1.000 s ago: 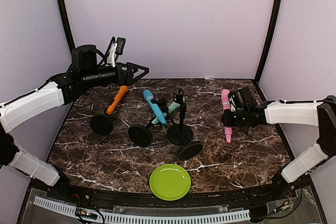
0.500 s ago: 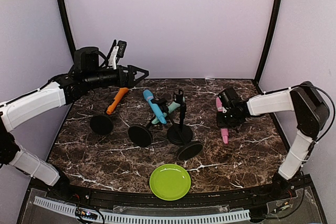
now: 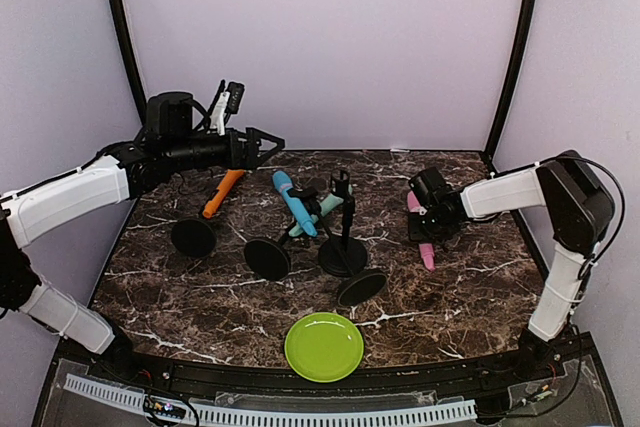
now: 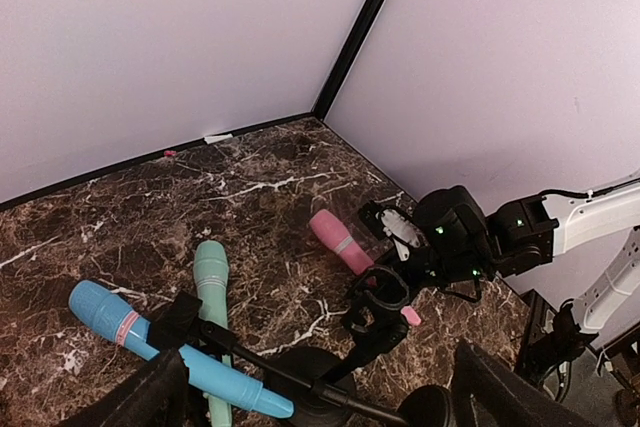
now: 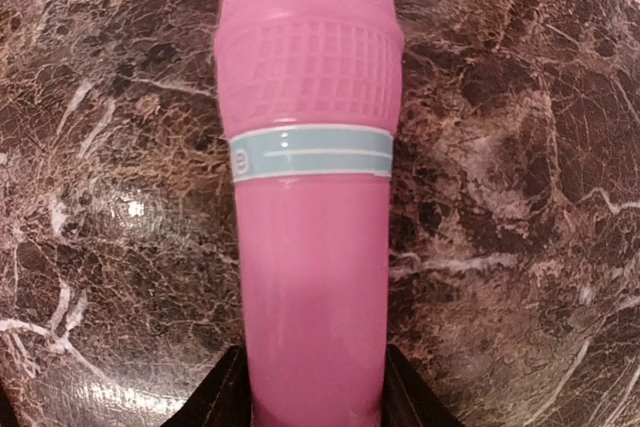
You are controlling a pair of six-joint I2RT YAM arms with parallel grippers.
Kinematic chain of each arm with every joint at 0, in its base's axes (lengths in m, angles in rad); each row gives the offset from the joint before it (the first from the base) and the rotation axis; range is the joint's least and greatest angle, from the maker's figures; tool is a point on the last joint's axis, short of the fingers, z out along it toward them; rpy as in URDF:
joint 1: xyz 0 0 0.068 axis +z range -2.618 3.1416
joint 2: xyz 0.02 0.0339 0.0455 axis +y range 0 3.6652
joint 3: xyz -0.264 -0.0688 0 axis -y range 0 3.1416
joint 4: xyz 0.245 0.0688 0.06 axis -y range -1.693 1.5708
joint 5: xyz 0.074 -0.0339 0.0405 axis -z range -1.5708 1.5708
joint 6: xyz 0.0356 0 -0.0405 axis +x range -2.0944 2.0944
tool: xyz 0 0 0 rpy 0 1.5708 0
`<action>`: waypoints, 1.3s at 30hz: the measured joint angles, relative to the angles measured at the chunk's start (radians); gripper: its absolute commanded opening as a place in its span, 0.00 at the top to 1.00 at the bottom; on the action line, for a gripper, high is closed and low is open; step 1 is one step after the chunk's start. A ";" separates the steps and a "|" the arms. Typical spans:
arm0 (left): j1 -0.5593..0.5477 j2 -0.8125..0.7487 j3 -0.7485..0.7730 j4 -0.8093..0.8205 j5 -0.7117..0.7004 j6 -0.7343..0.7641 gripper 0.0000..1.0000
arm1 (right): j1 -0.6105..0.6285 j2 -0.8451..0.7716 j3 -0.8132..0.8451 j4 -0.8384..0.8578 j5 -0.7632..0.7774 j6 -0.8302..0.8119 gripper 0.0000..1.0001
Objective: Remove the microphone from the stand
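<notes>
Marbled brown tabletop (image 3: 200, 297), overhead view. Microphones, four: orange microphone (image 3: 224, 190), blue microphone (image 3: 295, 203), teal microphone (image 3: 326, 205), pink microphone (image 3: 427, 255), the last at centre right. Four black round-based stands (image 3: 342, 255) at centre frame; one green plate (image 3: 323, 346) at lower centre. At upper left, left gripper (image 3: 272, 142).

Left wrist view: left gripper (image 4: 325, 402) with jaws spread wide and empty; three microphones in frame, the pink microphone (image 4: 340, 239) in the right gripper's jaws right of centre.

Right wrist view: one pink microphone (image 5: 310, 197) with a pale blue band; right gripper (image 5: 310, 405) clamps its handle at the bottom edge.
</notes>
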 measured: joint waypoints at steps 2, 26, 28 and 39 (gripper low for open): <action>0.001 0.000 0.000 0.000 -0.003 0.000 0.06 | 0.000 0.003 0.001 0.009 0.002 0.001 0.53; 0.037 0.029 -0.050 0.056 -0.006 -0.058 0.06 | 0.000 -0.026 -0.003 0.007 0.015 0.019 0.28; 0.054 0.048 -0.067 0.078 -0.002 -0.084 0.06 | 0.000 -0.057 -0.004 -0.006 0.027 0.017 0.24; 0.087 0.199 -0.147 0.238 0.042 -0.286 0.10 | 0.000 -0.347 -0.090 0.013 0.023 0.018 0.15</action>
